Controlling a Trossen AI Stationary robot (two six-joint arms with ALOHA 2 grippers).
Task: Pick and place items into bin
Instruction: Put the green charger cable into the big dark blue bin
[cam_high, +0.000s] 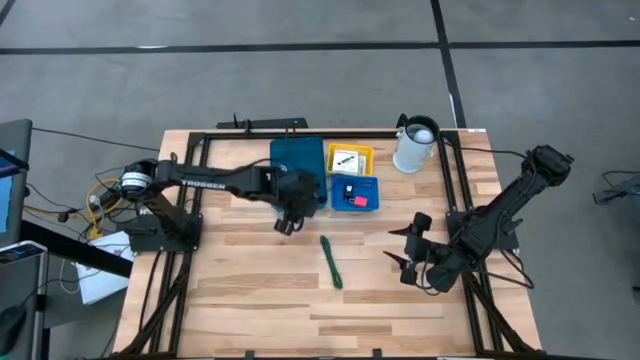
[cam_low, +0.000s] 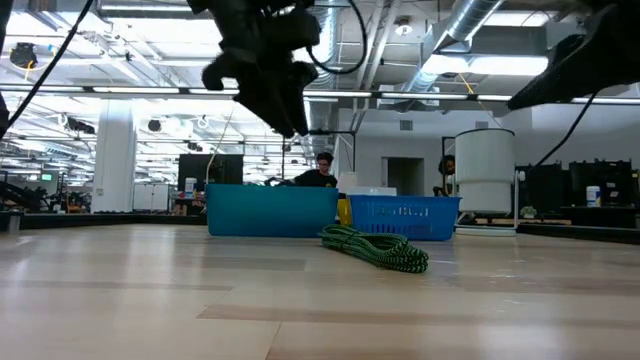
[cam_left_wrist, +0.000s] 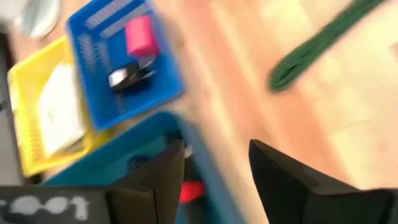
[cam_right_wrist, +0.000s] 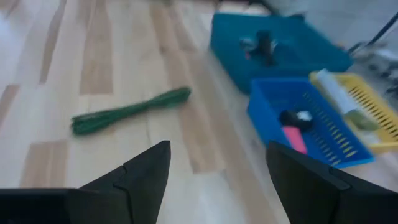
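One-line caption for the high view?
Left hand open beside long teal-blue plastic tray; green bundled cord lies on wooden table.

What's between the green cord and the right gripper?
Nothing. Only bare table lies between the green cord and the right gripper, clearest in the high view.

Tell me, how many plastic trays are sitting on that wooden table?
3, in one block: a long teal-blue plastic tray, a small yellow plastic tray beside it, and a small bright blue plastic tray in front of the yellow one.
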